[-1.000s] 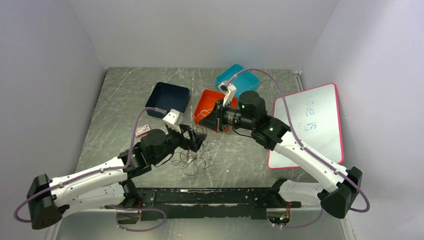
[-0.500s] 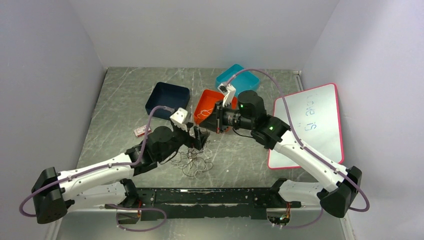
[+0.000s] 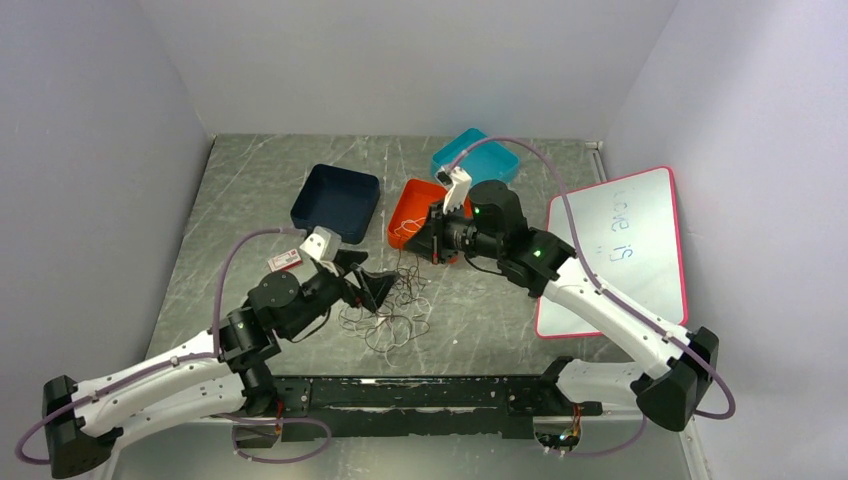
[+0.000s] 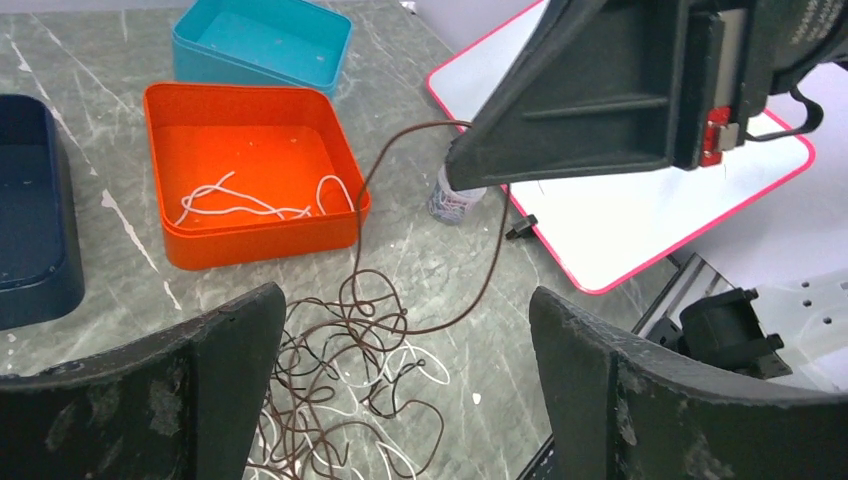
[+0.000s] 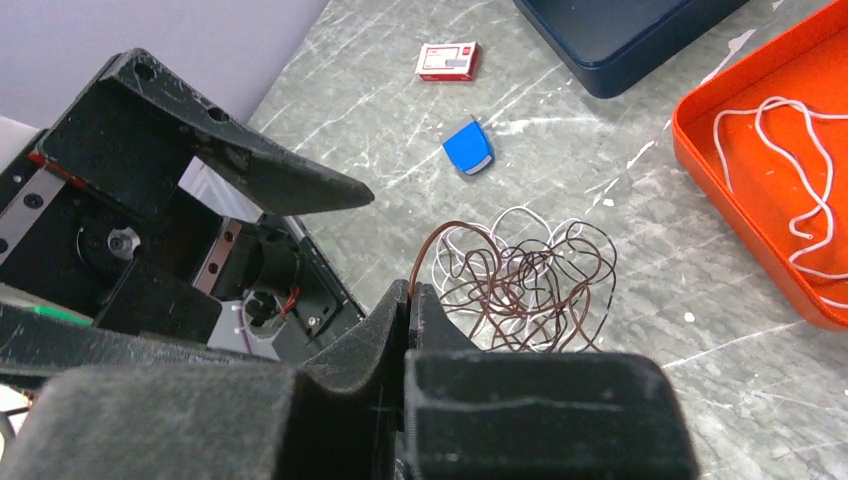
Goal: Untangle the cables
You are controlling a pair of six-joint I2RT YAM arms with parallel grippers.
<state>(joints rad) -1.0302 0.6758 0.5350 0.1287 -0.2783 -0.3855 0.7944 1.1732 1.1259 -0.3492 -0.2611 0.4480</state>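
Right gripper [image 5: 408, 296] is pinched shut on a brown cable [image 4: 365, 210]; left gripper [image 4: 405, 300] gapes empty. Lifting may drag the whole tangle [image 5: 525, 280] along, tightening knots.

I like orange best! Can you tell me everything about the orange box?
The orange box is square, shallow and open on top, with rounded corners; it looks like smooth plastic. It sits flat on the grey table, between the dark blue box and the teal box. Inside lies one thin white cable, loosely curled on the bottom. A brown cable runs up past its near left corner; whether it touches the box is unclear.
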